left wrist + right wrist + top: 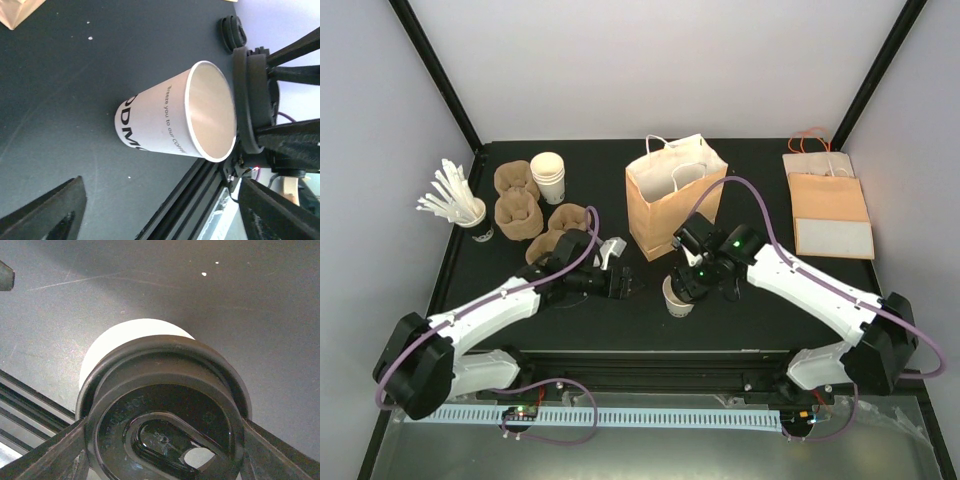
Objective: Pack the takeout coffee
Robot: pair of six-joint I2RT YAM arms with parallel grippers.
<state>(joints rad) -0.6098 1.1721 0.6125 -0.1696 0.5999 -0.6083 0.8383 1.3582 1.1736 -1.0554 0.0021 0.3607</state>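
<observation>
A black surface (pixel 760 165) sits inside pale walls with black corner posts. At its far left corner stands a dark cup (pixel 480 230) bristling with white stirrers (pixel 448 195) that fan up and to the left. Just right of it are four brown moulded paper holders: one far (pixel 516 178), one nearer (pixel 517 214) and two more (pixel 566 222) to the right, close together. A stack of plain lidless white cups (pixel 549 177) stands beside the far holder. Well apart, at the far right, a brown paper bag (pixel 826 200) lies flat on a pile, with white paper (pixel 835 239) showing at its near end and orange cord handles (pixel 812 134) at the far end. A pale ribbed strip (pixel 650 416) runs along the near edge.
</observation>
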